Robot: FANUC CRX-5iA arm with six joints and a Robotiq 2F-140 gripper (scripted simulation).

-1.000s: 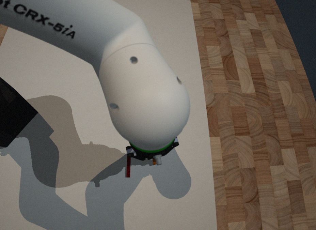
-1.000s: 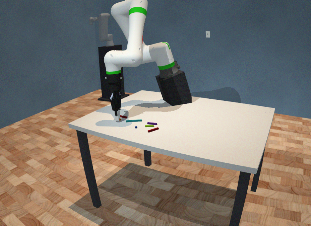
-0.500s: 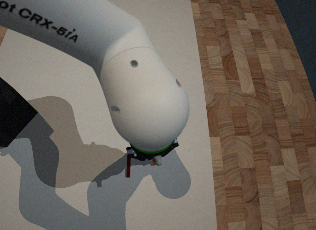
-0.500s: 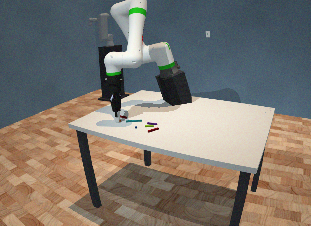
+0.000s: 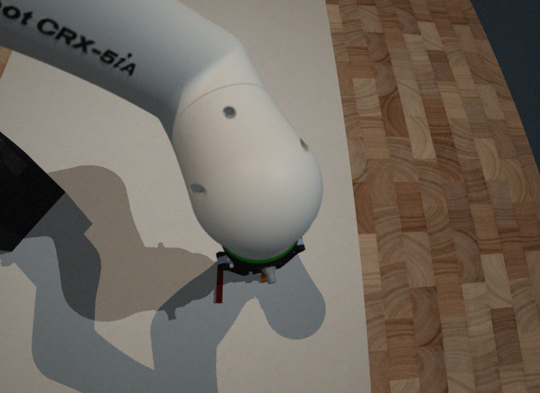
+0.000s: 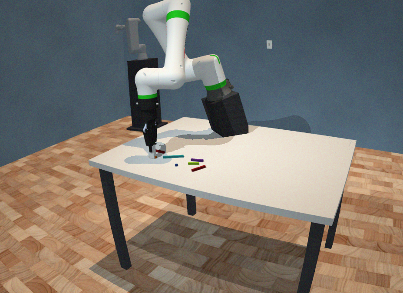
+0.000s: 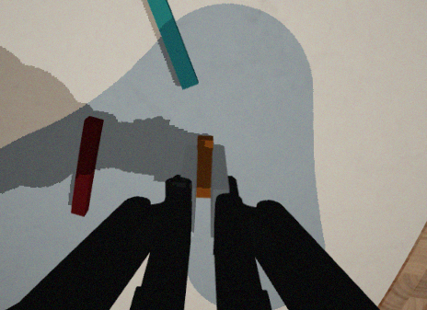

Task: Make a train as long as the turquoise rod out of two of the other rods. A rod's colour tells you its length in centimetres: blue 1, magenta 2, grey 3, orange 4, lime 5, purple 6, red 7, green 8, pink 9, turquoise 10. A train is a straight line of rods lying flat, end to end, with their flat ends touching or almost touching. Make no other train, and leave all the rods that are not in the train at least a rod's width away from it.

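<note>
My gripper (image 7: 204,165) is shut on the orange rod (image 7: 204,165), near the table's left front corner. The rod sticks out ahead of the fingertips, low over the table. In the exterior view the gripper (image 6: 151,149) points straight down and the orange rod (image 6: 155,156) shows just below it. A red rod (image 7: 86,165) lies flat to the left of the orange one, apart from it; it also shows in the top view (image 5: 219,284). The turquoise rod (image 7: 160,13) lies ahead, slanted, its near end apart from the orange rod; it shows in the exterior view (image 6: 173,156).
In the exterior view, a purple rod (image 6: 196,159), a lime rod and a second red rod lie right of the turquoise one, and a small blue rod lies in front of it. The table edge (image 7: 408,295) is close on the right.
</note>
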